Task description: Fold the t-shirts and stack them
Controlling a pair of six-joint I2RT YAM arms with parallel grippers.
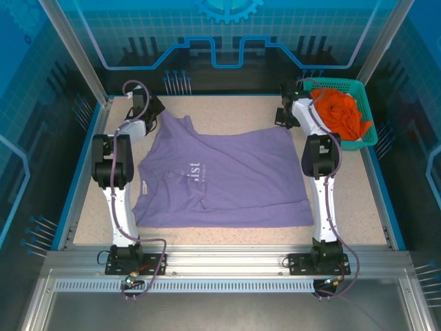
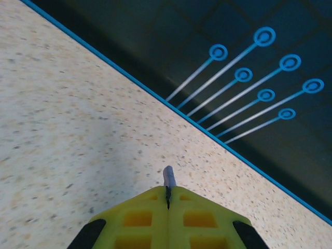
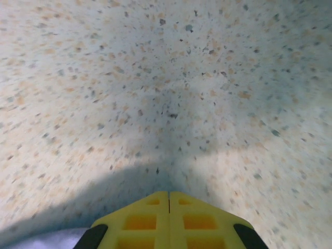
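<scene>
Your left pincer (image 2: 167, 193) pinches a sliver of the lavender t-shirt (image 1: 227, 176); your right pincer (image 3: 168, 197) is closed tight over bare tabletop (image 3: 155, 78). Your 2 arms reach to the spread shirt's far corners. The orange t-shirt (image 1: 341, 110) sits heaped in the teal basket (image 1: 344, 83), far right.

Speckled beige table (image 1: 358, 200), lavender t-shirt (image 1: 234, 179) flat across its middle, teal mesh basket (image 1: 360, 143) at its far right corner.
</scene>
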